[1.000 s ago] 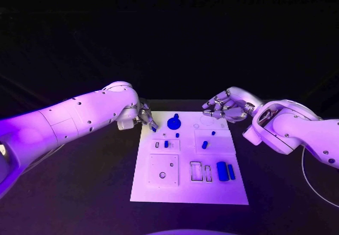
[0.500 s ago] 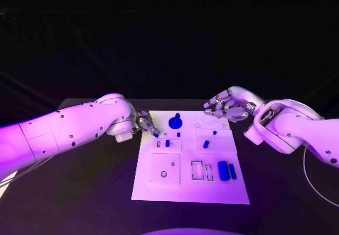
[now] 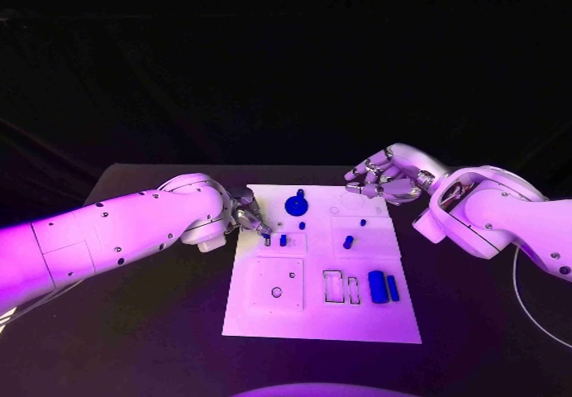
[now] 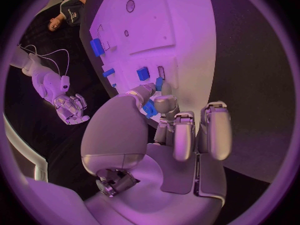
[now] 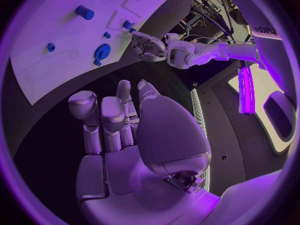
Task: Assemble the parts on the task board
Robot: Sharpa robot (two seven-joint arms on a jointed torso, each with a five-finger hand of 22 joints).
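Note:
The white task board (image 3: pixel 312 318) lies in the middle of the table. My left hand (image 3: pixel 250 217) is over the board's left edge and pinches a small blue part (image 4: pixel 150 108) between thumb and finger, just above the small slotted panel with a blue piece (image 3: pixel 283 241) standing in it. My right hand (image 3: pixel 383 180) hovers over the board's far right corner, fingers loosely bent and apart, holding nothing. On the board are a round blue part (image 3: pixel 296 207), a blue peg (image 3: pixel 347 243) and two blue bars (image 3: pixel 382 288).
Two empty rectangular slots (image 3: pixel 341 289) lie beside the bars, and a round hole (image 3: pixel 277 292) is in the near left panel. Black table (image 3: pixel 143 331) surrounds the board. My left hand (image 5: pixel 147 44) and the board (image 5: pixel 56 60) also appear in the right wrist view.
My left hand has carried the small blue part nearer along the board's left edge, from beside the round part to the slotted panel. My right hand has barely moved.

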